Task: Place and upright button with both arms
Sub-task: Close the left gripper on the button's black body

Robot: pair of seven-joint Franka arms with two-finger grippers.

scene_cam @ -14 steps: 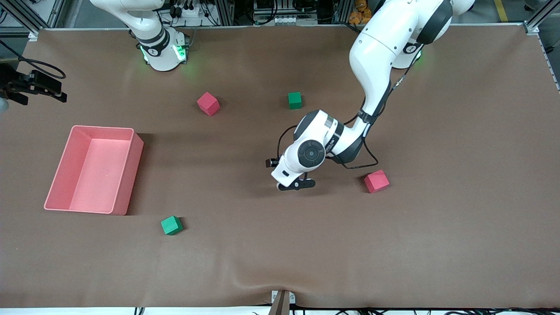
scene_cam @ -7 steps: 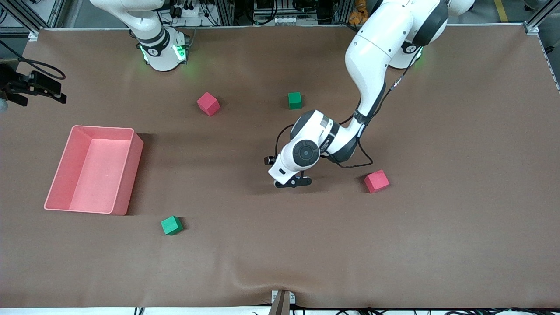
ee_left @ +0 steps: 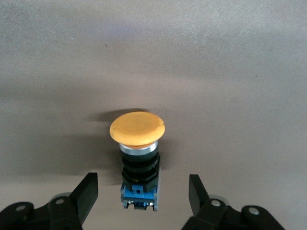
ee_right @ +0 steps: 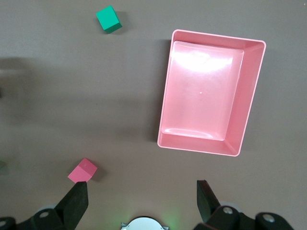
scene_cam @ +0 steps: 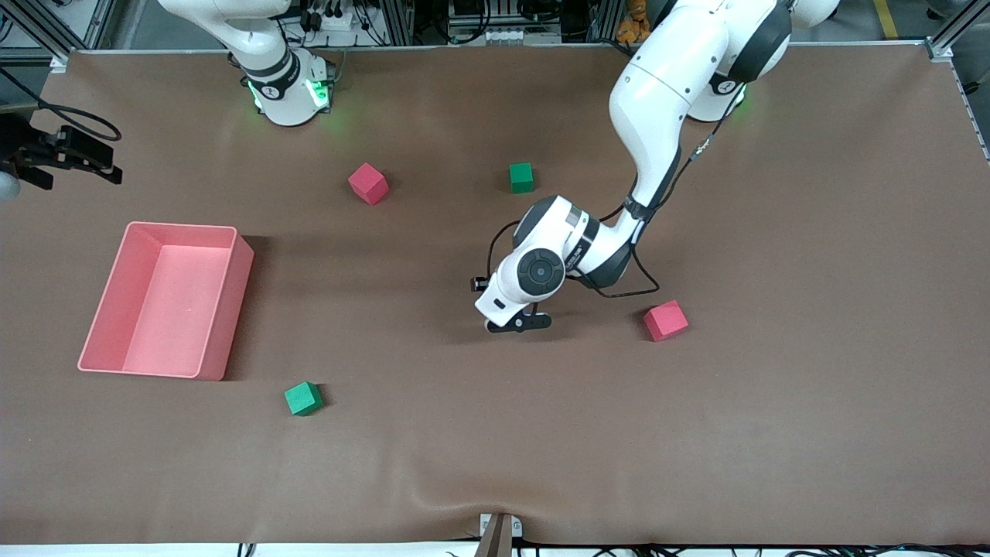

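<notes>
The button (ee_left: 138, 158) rests on the brown mat, its round orange cap pointing away from my left gripper (ee_left: 143, 182). Its black body and blue base sit between the two black fingers (ee_left: 86, 194). A gap shows on each side, so the left gripper is open and touches nothing. In the front view the left gripper (scene_cam: 517, 324) is low over the middle of the table, and the hand hides the button. My right gripper (scene_cam: 107, 164) waits high at the right arm's end, over the mat near the bin. It is open and empty in the right wrist view (ee_right: 142, 190).
A pink bin (scene_cam: 224, 309) stands toward the right arm's end, also in the right wrist view (ee_right: 165, 96). Two red cubes (scene_cam: 367, 183) (scene_cam: 665, 320) and two green cubes (scene_cam: 521, 177) (scene_cam: 302, 398) lie scattered on the mat. The red cube at the left arm's end lies beside the left hand.
My left hand has shifted slightly toward the right arm's end and its fingers have drawn closer together. The right arm has barely moved.
</notes>
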